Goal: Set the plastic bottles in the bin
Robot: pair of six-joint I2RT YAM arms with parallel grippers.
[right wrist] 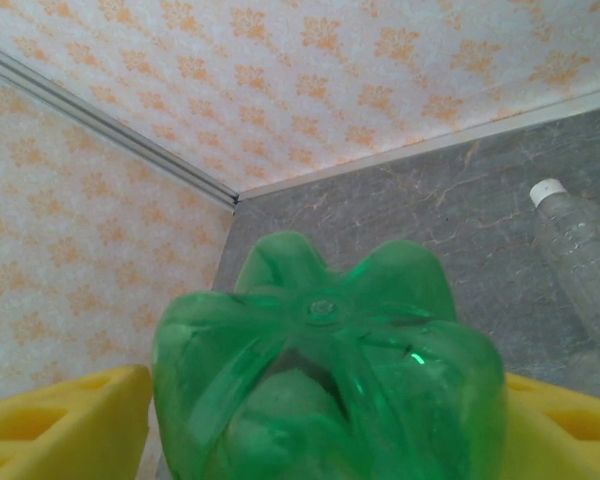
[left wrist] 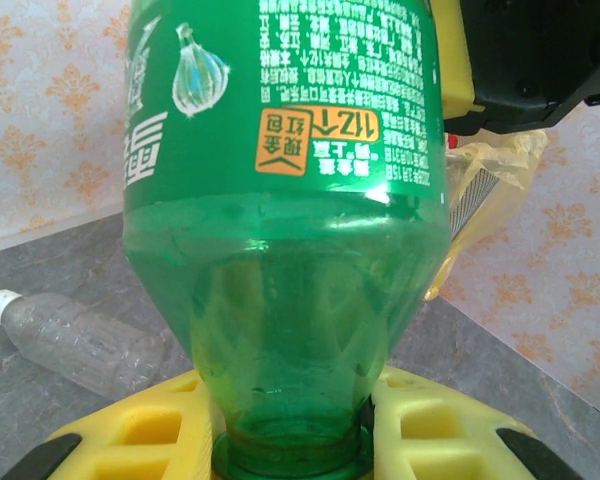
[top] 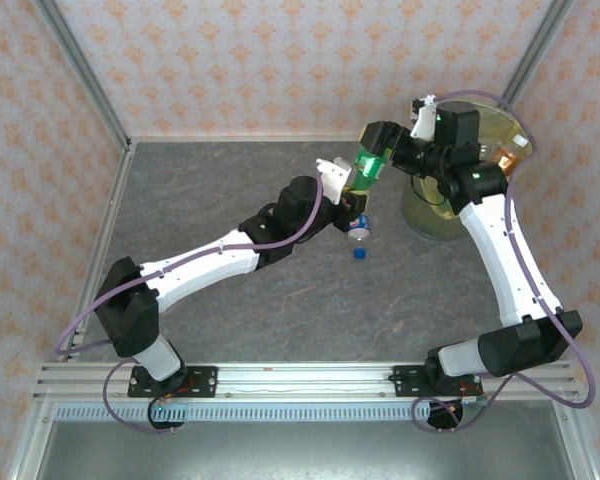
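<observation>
Currently the green bottle (top: pixel 367 166) is clenched at its neck by the left gripper (left wrist: pixel 290 445) and held mid-air toward 1 o'clock of the table (top: pixel 230 180). Its base is bracketed by the right gripper (right wrist: pixel 330 420); pad contact cannot be told. If the neck is released early, a drop onto the table is risked, short of the bin (top: pixel 428 222) at 3 o'clock of the bottle.
</observation>
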